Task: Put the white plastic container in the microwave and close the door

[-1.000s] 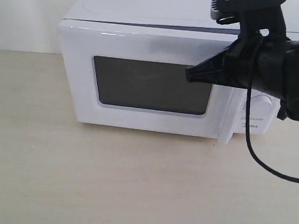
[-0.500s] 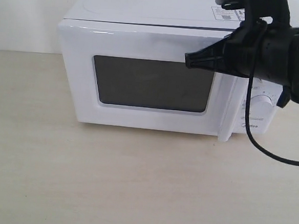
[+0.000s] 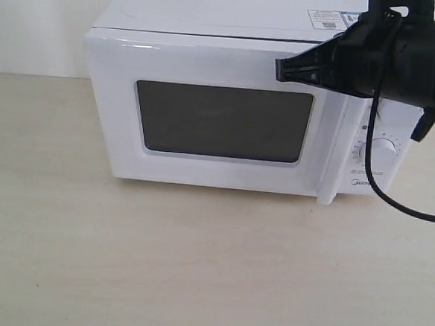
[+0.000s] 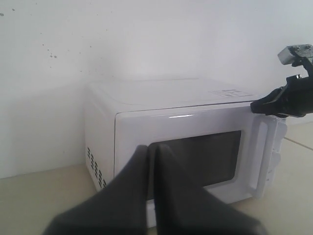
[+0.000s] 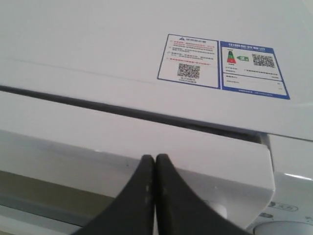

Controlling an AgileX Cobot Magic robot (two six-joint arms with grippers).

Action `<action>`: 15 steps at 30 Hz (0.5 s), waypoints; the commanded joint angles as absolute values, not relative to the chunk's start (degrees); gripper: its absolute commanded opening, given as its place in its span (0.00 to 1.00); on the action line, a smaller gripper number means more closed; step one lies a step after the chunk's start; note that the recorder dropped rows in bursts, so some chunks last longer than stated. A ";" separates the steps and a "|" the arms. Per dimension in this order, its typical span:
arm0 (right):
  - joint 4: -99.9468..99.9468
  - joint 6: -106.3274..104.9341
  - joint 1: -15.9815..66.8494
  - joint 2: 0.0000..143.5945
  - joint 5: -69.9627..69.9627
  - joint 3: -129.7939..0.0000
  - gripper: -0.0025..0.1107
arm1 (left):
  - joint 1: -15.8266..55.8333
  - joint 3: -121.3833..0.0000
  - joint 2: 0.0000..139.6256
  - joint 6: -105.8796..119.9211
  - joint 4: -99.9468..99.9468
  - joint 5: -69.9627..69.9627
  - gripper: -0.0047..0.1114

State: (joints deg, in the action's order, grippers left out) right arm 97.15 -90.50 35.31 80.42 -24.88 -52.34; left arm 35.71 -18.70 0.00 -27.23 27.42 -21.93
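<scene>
The white microwave (image 3: 213, 13) stands on the table with its door (image 3: 115, 126) swung against the body; a thin dark seam runs along the door's top edge (image 5: 98, 127). The white plastic container is out of view. My right gripper (image 3: 278, 68) is shut and empty, its tip in front of the door's upper right corner, above the dark window (image 3: 224, 122) and near the bar handle (image 3: 328, 163). In the right wrist view the right gripper (image 5: 155, 157) points at the door's top. My left gripper (image 4: 148, 148) is shut and empty, well back from the microwave (image 4: 161, 95).
Two label stickers (image 5: 188, 61) sit on the microwave's top. A round dial (image 3: 383, 150) shows to the right of the door. A black cable (image 3: 379, 197) hangs from the right arm across the control panel. Pale tabletop (image 3: 195, 266) lies in front; a white wall stands behind.
My right gripper, still shut, has risen from beside the window's upper right corner to the door's top edge. The dial has stayed in view. The microwave has not moved.
</scene>
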 commanded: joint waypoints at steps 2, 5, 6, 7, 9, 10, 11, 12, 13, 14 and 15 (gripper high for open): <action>96.97 -90.42 34.28 83.30 -25.63 -52.66 0.02 | 35.87 -18.41 0.00 -27.40 27.77 -22.28 0.08; 96.85 -89.95 34.28 83.99 -26.30 -52.66 0.02 | 35.87 -18.41 0.00 -27.40 27.98 -22.26 0.08; 96.96 -89.95 34.28 83.77 -26.31 -52.66 0.02 | 35.87 -18.41 0.00 -27.40 28.14 -22.26 0.08; 97.30 -90.36 34.62 83.00 -26.31 -52.66 0.02 | 35.87 -18.41 0.00 -27.40 28.56 -22.26 0.08; 98.24 -91.05 37.03 79.77 -26.15 -52.66 0.02 | 35.87 -18.41 0.00 -27.40 28.57 -22.26 0.08; 99.42 -91.70 39.09 77.65 -26.15 -52.66 0.02 | 35.87 -18.41 0.00 -27.40 28.56 -22.03 0.08; 99.95 -92.51 40.48 76.40 -26.33 -52.55 0.02 | 35.87 -18.41 0.00 -27.40 28.56 -21.80 0.08; 99.95 -93.09 42.43 74.78 -26.65 -51.97 0.02 | 35.87 -18.41 0.00 -27.40 28.56 -21.80 0.08; 99.89 -93.32 44.46 73.07 -27.55 -51.16 0.02 | 35.87 -18.41 0.00 -27.40 28.56 -21.80 0.08; 99.89 -93.32 46.17 71.48 -29.03 -50.31 0.02 | 35.87 -18.41 0.00 -27.40 28.56 -21.80 0.08; 99.89 -93.46 48.35 69.96 -31.61 -48.95 0.02 | 35.87 -18.41 0.00 -27.40 28.56 -21.80 0.08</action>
State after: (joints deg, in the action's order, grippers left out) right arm 99.50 -92.48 43.99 74.00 -27.37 -51.35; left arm 35.71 -18.70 0.00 -27.23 28.31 -22.16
